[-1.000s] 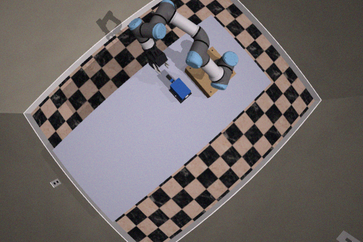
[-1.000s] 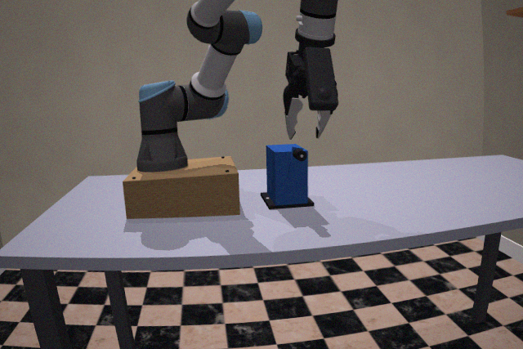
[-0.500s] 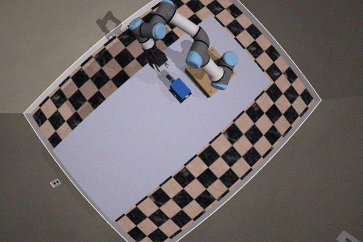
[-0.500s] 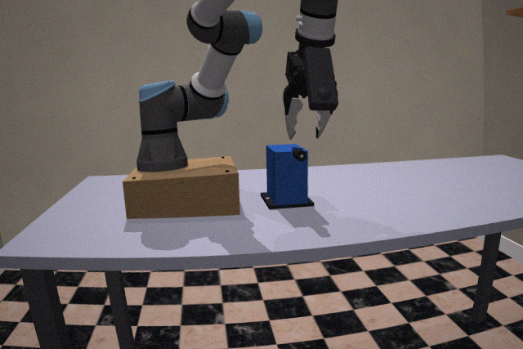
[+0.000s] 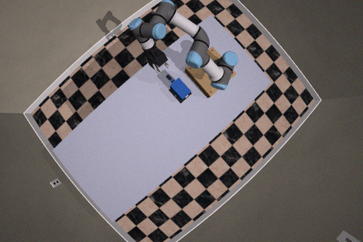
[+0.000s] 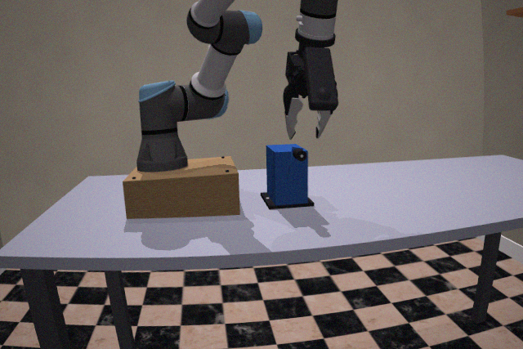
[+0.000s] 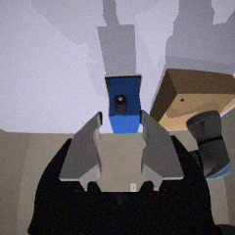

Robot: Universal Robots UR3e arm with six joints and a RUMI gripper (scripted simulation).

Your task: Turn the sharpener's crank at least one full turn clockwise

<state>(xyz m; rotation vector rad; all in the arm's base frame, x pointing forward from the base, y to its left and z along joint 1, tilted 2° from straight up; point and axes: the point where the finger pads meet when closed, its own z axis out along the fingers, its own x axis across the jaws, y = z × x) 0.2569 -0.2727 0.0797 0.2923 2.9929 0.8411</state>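
The sharpener [image 6: 287, 176] is a blue box on a black base plate, standing upright on the grey table. Its small black crank [image 6: 299, 154] sits on the upper right side of the box. In the overhead view the sharpener [image 5: 180, 88] lies beside the arm's wooden base. My gripper [image 6: 306, 127] hangs above the sharpener, a short way above the crank, touching nothing. Its fingers stand partly open with nothing between them. In the wrist view the fingers frame the blue box [image 7: 123, 105] and the crank knob [image 7: 119, 103] below them.
The arm stands on a wooden block [image 6: 181, 189] to the left of the sharpener. The table's edge runs along the front; a checkered floor lies around it.
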